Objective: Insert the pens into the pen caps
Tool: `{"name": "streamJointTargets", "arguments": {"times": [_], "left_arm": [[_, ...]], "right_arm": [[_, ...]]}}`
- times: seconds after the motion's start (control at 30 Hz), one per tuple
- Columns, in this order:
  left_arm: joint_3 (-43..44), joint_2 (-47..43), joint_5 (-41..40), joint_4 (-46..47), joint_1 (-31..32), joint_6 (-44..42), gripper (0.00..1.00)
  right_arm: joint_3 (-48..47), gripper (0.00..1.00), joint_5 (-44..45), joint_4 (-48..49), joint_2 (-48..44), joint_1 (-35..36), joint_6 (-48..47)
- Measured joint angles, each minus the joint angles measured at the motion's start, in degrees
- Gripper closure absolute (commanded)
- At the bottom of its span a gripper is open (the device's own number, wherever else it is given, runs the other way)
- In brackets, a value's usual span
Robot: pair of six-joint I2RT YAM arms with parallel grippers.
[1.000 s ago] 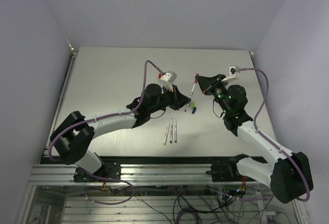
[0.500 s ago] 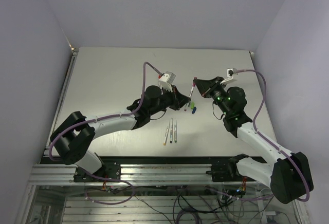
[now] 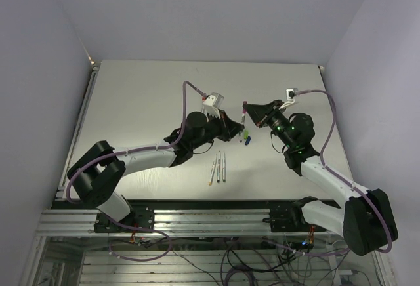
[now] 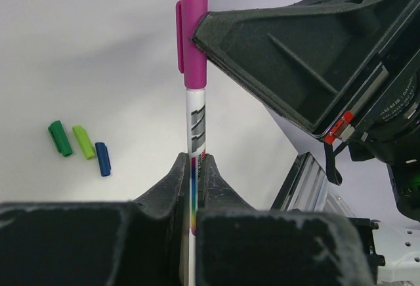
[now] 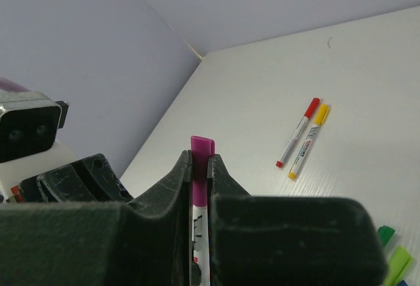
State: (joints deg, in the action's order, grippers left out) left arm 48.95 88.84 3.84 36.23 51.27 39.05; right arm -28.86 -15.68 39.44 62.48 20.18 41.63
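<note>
worktop (image 3: 144,102), pale, with both arms meeting above its middle. left pincer (image 4: 195,163) clamped together on the barrel of a pen (image 4: 196,122), whose long axis runs crosswise to the fingers. right pincer (image 5: 200,164) clamped on the magenta cap (image 4: 192,40), which sits on the pen's far end, coaxial with it. the cap is judged nearly or fully seated, so any remaining push runs along that axis. green cap (image 4: 60,138), lime cap (image 4: 83,142) and blue cap (image 4: 103,159) lie side by side on the worktop, apart from both pincers.

- pens (image 3: 218,166): 6, five lying flat plus one raised pen (image 4: 197,125)
- loose caps (image 4: 84,142): 3, dark green, light green, blue
- caps on pens (image 5: 312,106): 3, red, yellow, magenta cap (image 4: 191,40)
</note>
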Motion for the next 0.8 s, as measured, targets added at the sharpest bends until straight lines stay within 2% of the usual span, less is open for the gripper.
{"name": "streamJointTargets", "arguments": {"times": [0.37,0.8], "left_arm": [[0.39,0.2,-2.4,-1.53,-0.13,-3.93,0.93],[4.92,2.95,-3.37,-7.06,-1.05,-6.54,0.93]], "right_arm": [[-2.97,1.0,-0.81,-5.03,2.36,-0.17,-2.49],[-7.28,1.0,4.59,-10.71,5.84,1.81,-7.13]]}}
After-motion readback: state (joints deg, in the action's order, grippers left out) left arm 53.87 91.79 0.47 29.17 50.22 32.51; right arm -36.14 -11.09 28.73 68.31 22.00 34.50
